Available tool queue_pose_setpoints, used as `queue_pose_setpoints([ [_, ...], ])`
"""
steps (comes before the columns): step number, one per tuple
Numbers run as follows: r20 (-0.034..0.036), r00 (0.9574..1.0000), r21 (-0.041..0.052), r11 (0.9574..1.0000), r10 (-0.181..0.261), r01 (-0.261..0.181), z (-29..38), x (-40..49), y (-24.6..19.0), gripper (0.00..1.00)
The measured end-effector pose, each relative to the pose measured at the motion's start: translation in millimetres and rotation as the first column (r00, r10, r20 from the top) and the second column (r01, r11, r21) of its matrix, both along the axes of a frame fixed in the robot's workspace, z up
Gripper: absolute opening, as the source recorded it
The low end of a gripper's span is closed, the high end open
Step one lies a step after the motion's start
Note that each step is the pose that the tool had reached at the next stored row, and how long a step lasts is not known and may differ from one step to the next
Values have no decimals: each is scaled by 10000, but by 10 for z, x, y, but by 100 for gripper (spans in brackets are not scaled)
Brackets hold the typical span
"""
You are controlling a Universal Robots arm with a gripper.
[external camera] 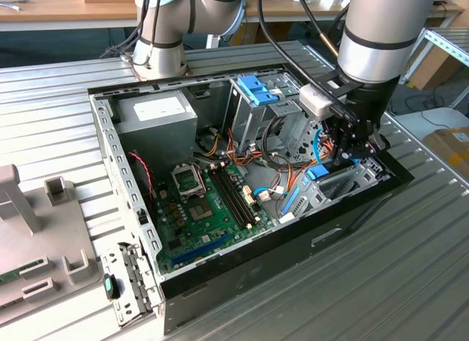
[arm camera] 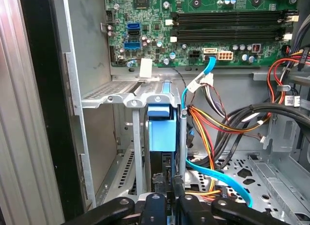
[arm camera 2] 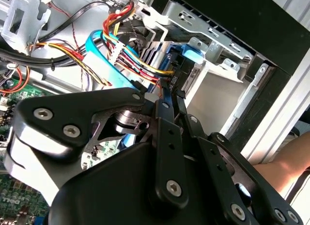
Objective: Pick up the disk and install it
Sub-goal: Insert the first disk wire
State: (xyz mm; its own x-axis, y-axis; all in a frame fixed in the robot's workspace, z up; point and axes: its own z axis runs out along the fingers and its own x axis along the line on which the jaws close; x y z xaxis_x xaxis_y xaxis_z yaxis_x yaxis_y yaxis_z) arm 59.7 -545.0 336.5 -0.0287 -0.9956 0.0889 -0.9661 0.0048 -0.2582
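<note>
Your black gripper (arm camera: 169, 193) is closed on the rigid, fragile silver-grey metal disk in its blue plastic carrier (arm camera: 161, 130); grip the edges only.

a: what's showing on the silver-grey cylindrical robot arm (external camera: 370, 33)?

b: it's wearing dark bands at its joints, and black cables (external camera: 282, 26) are running alongside it. a small white box (external camera: 316, 100) is sitting at the wrist.

a: and the black metal linkage gripper (arm camera 2: 169, 92)?

b: matte black plates are overlapping in both wrist views, and round silver screw heads (arm camera 2: 173, 187) are dotting them.
</note>
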Motion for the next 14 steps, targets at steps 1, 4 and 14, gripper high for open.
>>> queue_pose_setpoints([
  [1,0,10000,-1,10000,1,-1,0,0,0,17],
  [4,1,10000,1,10000,-10,10,38,-2,1,17],
  [14,1,9996,0,9996,-269,269,46,28,19,17],
])
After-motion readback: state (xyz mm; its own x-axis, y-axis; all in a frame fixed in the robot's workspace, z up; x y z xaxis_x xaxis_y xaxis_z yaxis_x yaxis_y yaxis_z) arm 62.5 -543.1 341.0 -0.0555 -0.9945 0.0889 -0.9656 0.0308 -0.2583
